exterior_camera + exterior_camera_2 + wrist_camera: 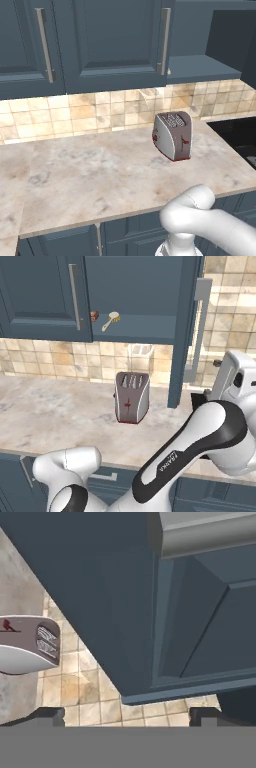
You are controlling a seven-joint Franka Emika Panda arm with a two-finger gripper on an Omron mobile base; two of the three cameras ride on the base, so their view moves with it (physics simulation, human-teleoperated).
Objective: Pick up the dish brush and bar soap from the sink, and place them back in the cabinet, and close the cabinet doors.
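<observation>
Wide apart stand the jaws of the gripper (127, 714), with nothing between them; in the hand view the two dark fingertips (47, 716) rise far from each other at the bottom, close up to the open cabinet door (150, 602), whose silver bar handle (205, 532) runs across the top. Going from left to right in the right base view, a shut cabinet door (40, 296) with its own long silver handle comes first. Just past its edge the cabinet (140, 301) is open, and on its flat blue-grey shelf sit the bar soap (93, 316) and the dish brush (111, 320), side by side, the little brown block on the left and the brush with its round cream head on the right, pointing up and away from the soap. Below them, on the marble counter (50, 406), stands the toaster (131, 397), silver with red trim and a small red mark on its side that is too small to read. Next comes the open door, swung out toward the robot and seen edge-on, with its handle on the right. The white arm (200, 446) bends up in front, and on its dark elbow band the word "FRANKA" can be read. In the left base view the black sink (239, 134) shows at the far right edge, to the right of the toaster.
</observation>
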